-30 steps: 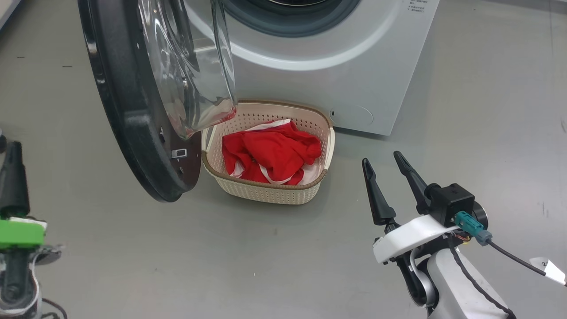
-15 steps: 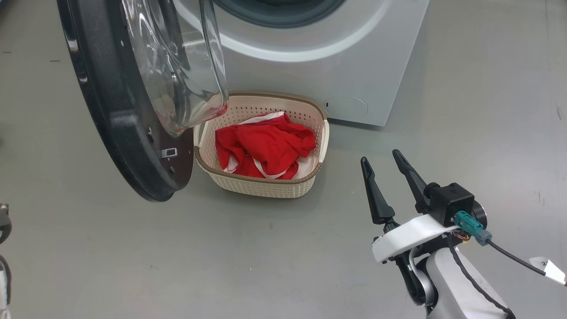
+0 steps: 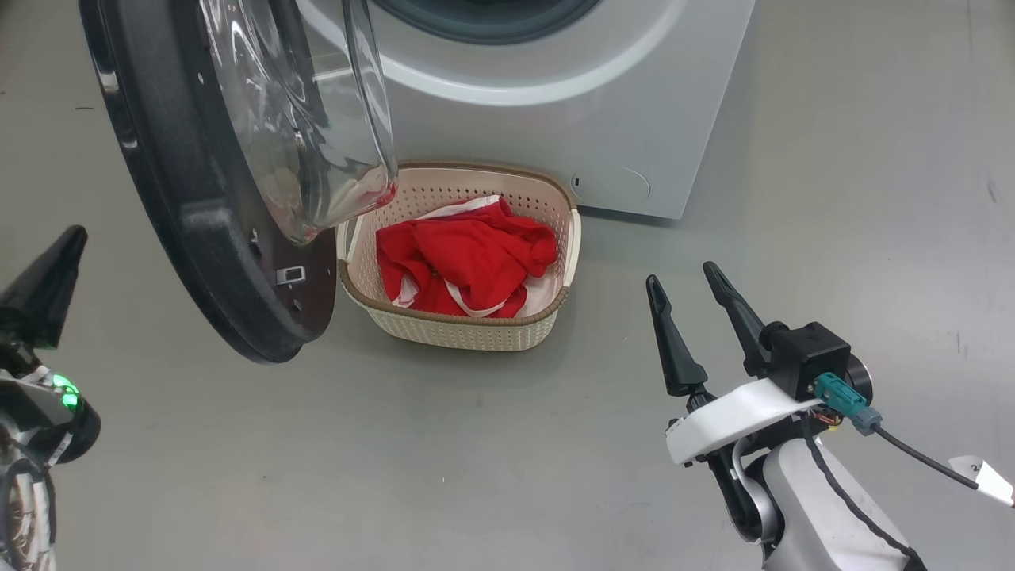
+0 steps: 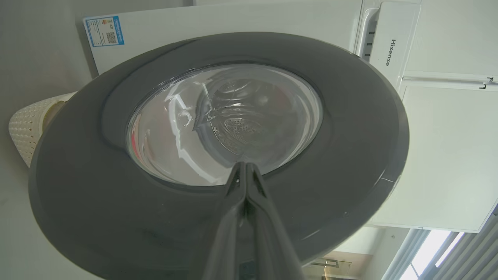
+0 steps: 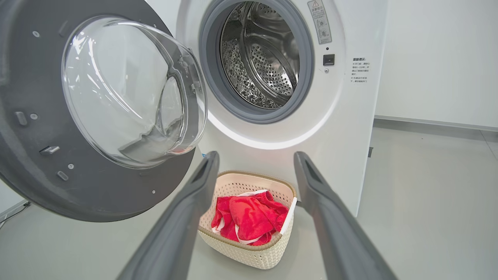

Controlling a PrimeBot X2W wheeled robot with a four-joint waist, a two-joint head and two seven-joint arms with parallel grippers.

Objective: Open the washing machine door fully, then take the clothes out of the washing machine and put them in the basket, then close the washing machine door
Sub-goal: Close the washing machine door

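Low at the left edge of the head view, my left claw (image 3: 70,242), clenched empty, points at the outer face of the washing machine door (image 3: 158,198), nearer than my released right claw (image 3: 680,274); that black-rimmed door with bulging clear glass stands open at upper left, beside the basket (image 3: 476,337).

Glossy glass door (image 5: 132,93), dimpled steel drum (image 5: 268,58), perforated plastic basket (image 3: 468,329).

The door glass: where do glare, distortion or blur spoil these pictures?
Head view: white glare streaks on the washing machine door glass, soft shadow beside the basket. Left wrist view: the glass warps the drum; the shut left gripper is blurred. Right wrist view: wide-angle bending; the open right gripper is out of focus.
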